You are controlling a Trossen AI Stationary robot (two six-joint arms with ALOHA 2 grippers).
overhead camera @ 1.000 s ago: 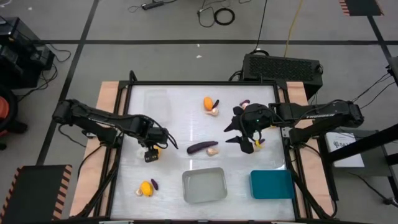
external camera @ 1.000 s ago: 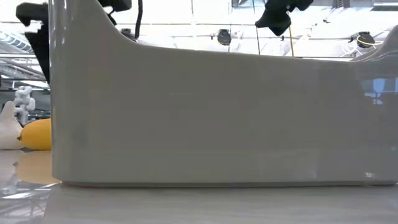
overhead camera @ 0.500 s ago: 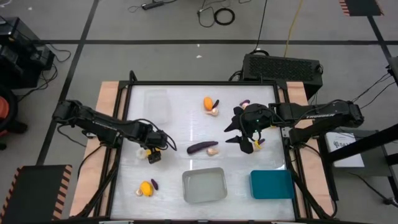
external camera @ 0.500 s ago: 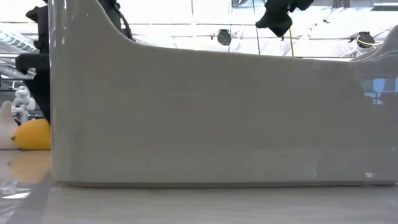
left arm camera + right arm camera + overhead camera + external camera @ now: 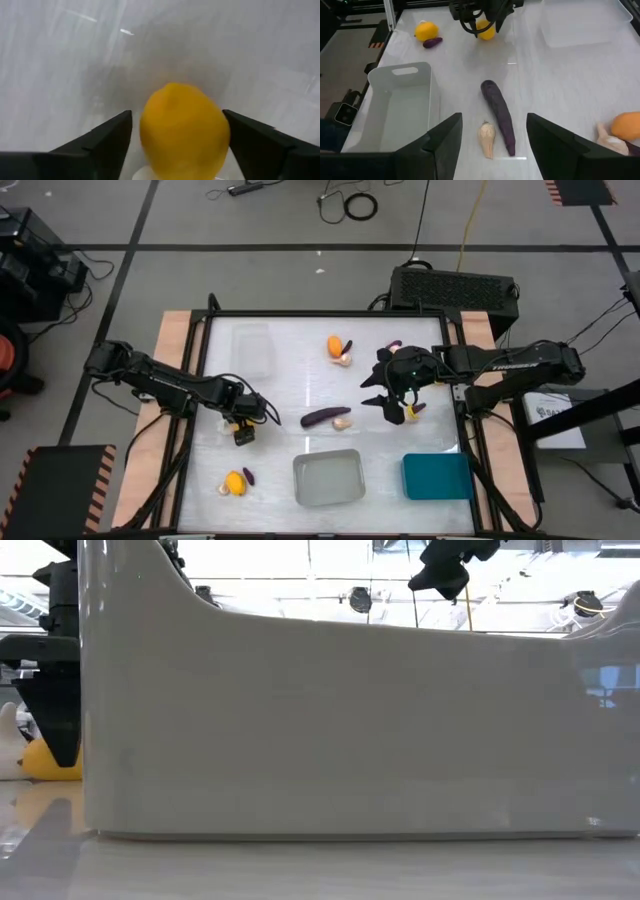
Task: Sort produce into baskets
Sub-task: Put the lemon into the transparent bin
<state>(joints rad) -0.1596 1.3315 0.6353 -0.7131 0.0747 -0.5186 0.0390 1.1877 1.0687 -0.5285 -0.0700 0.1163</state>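
I find all three bins empty; sorting barely begun. Left claw [image 5: 175, 145] open around a lemon [image 5: 184, 131] (unclamped), left of the grey bin [image 5: 328, 478]; right claw [image 5: 492, 145] open, empty.

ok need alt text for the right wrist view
A dark purple eggplant lies on the white table beside a pale garlic bulb, framed by the open right gripper. A grey bin stands alongside; farther off, the left gripper straddles a yellow piece.

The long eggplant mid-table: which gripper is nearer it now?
Right. The right gripper hangs open just right of the eggplant. The left gripper is farther off to its left, open around a lemon.
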